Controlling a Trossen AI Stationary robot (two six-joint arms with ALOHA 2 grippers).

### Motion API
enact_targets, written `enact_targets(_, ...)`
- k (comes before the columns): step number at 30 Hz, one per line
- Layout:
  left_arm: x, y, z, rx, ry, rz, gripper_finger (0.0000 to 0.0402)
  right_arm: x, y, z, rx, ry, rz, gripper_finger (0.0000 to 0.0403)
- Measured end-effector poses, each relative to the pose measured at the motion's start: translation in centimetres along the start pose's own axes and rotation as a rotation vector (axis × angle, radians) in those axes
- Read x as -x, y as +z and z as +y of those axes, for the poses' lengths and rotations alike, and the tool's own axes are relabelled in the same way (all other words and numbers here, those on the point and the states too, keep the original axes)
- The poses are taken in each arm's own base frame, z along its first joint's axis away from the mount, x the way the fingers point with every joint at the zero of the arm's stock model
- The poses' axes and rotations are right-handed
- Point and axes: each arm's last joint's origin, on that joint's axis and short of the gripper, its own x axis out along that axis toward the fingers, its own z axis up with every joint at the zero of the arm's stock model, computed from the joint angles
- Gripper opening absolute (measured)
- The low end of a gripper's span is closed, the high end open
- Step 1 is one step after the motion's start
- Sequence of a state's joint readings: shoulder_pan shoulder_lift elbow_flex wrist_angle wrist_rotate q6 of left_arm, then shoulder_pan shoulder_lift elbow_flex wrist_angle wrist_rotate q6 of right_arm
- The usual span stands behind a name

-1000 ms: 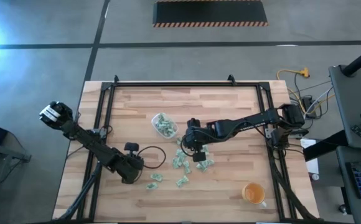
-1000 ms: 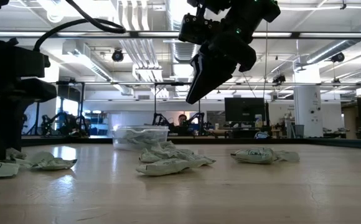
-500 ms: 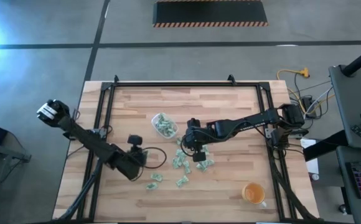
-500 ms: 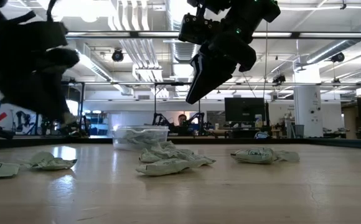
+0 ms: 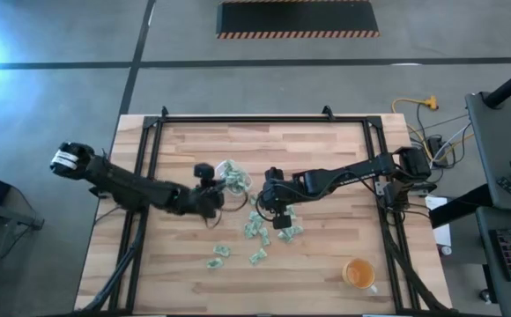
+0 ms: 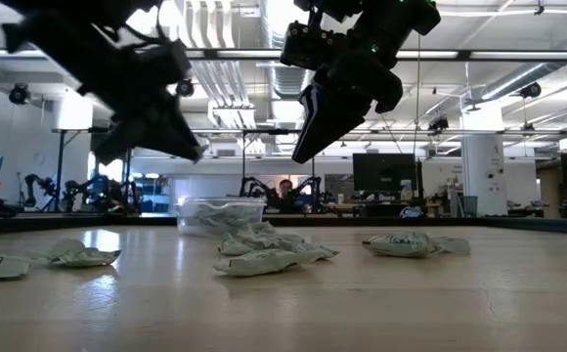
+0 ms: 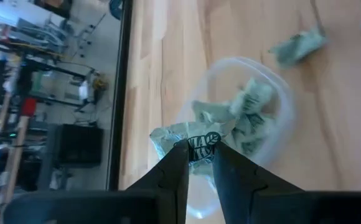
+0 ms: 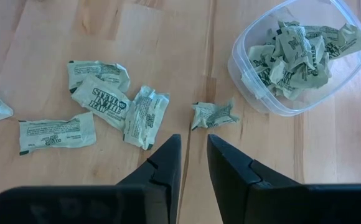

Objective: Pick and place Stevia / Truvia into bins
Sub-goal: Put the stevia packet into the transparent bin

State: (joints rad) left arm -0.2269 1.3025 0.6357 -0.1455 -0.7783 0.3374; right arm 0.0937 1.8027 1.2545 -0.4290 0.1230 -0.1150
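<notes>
The clear bin (image 5: 232,176) sits left of the table's centre and holds several crumpled green-white Stevia packets (image 8: 299,53). My left gripper (image 5: 213,195) hovers at the bin's left edge, shut on one packet (image 7: 196,142) above the bin's rim (image 7: 280,93). More packets (image 5: 257,233) lie loose on the wood in front of the bin. My right gripper (image 5: 277,211) hangs above them, right of the bin. Its fingers (image 8: 165,163) stand a little apart with nothing between them. A crumpled packet (image 8: 213,115) lies just beyond its fingertips.
An orange cup (image 5: 359,274) stands at the front right. Black frame rails (image 5: 154,141) run along the table's left, back and right sides. In the low view both grippers (image 6: 181,147) (image 6: 303,147) hang above the packets (image 6: 269,259).
My left arm has swung from the table's front left up to the bin, carrying a packet. The right arm has stayed where it was.
</notes>
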Motion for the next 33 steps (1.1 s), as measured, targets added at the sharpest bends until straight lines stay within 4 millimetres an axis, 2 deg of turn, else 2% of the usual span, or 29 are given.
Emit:
enact_targets(8,-3.7,-1.7,3.8,0.074,-0.142,0.029,0.0053,0.0,0.0,0.0,0.000,0.000,0.001,0.0068)
enact_targets(14,-5.2,-3.5,5.5,0.162,-0.279,0.030,0.0059,0.0,0.0,0.0,0.000,0.000,0.001,0.0068)
enact_targets(19,-5.7,-4.2,6.2,0.195,-0.288,0.053,0.0092,0.0,0.0,0.0,0.000,0.000,0.001,0.0068)
enact_targets(27,-5.7,-4.2,6.3,0.225,-0.285,0.057,0.0180,0.0,0.0,0.0,0.001,0.000,0.004,0.0068)
enact_targets(33,-4.8,-3.9,7.2,0.272,-0.256,0.034,0.0214,0.5,-1.3,0.0,-0.076,-0.002,0.137,0.0068)
